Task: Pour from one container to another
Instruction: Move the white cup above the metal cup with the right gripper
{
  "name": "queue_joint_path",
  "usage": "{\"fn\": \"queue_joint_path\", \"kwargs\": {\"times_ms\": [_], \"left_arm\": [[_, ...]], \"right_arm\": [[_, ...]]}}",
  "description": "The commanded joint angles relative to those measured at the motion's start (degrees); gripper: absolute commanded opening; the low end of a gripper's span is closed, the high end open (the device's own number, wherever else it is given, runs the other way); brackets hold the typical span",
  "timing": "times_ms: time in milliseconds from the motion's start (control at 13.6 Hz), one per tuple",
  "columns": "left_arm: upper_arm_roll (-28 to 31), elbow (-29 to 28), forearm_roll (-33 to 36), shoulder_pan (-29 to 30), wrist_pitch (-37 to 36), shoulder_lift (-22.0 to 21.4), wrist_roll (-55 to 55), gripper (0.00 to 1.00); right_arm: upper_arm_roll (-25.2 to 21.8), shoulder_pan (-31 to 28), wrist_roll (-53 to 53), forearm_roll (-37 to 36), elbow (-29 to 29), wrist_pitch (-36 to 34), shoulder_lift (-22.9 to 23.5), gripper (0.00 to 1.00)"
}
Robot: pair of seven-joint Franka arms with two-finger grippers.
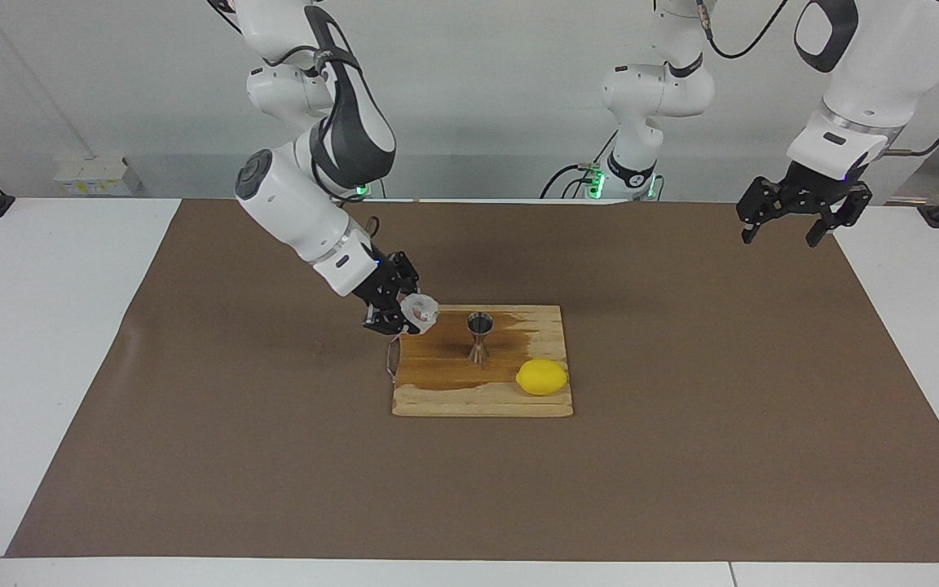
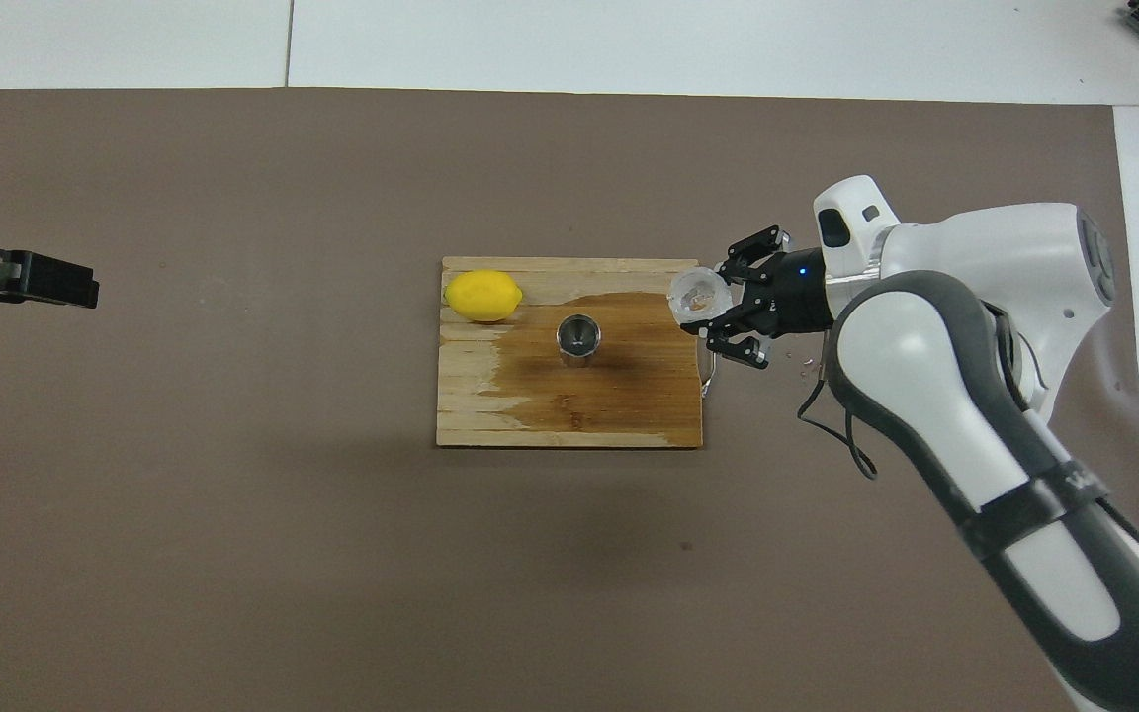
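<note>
One cup tilted, seemingly gripped; one jigger; one lemon

Facing camera sitting high across table, looking toward robots and down; arm bases and back wall showing at top, near table edge at bottom. Whole brown mat falling inside frame, at middling range.

Overhead camera hanging above robots' end, looking forward and steeply down; arms entering from bottom and sides, table's edge away from robots lying at top. Framing slightly tighter.

Both views sharing mat centre with wooden board, seen half a turn apart.
</note>
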Motion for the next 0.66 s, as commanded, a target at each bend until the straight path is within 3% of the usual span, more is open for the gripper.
{"fn": "queue_joint_path", "kwargs": {"times_ms": [0, 148, 590], "left_arm": [[-0.32, -0.48, 0.82, 0.45, -1.79, -0.42, 0.95, 1.00], [-0.32, -2.41, 0.65, 0.45, -1.62, -1.38, 0.96, 1.00], [-0.23, -3.30, 0.12, 0.45, -2.15, -1.92, 0.87, 1.00]], "right_arm": [[-0.14, 3.87, 6.19, -9.15, 0.47, 0.32, -0.28, 0.00], [-0.06, 5.90, 11.55, -17.33, 0.73, 0.50, -0.28, 0.00], [-0.06, 8.99, 19.56, -32.46, 2.22, 0.41, -0.19, 0.00]]}}
